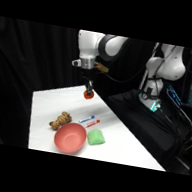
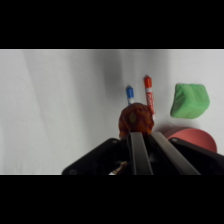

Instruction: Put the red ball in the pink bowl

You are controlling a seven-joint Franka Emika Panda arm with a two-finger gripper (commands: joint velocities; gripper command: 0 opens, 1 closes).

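Note:
The red ball (image 1: 88, 95) hangs above the far part of the white table, held in my gripper (image 1: 88, 92), which is shut on it. In the wrist view the red ball (image 2: 135, 120) sits between my fingers, just ahead of the black linkage. The pink bowl (image 1: 70, 137) rests near the table's front edge, well below and in front of the ball. The wrist view shows only a slice of the pink bowl (image 2: 192, 136) at the lower right, partly hidden by the gripper.
A green block (image 1: 96, 137) (image 2: 189, 100) lies right of the bowl. A red and a blue marker pen (image 1: 89, 120) (image 2: 148, 96) lie behind the bowl. A brown plush toy (image 1: 60, 121) sits to the bowl's left. Dark equipment stands beyond the table's right edge.

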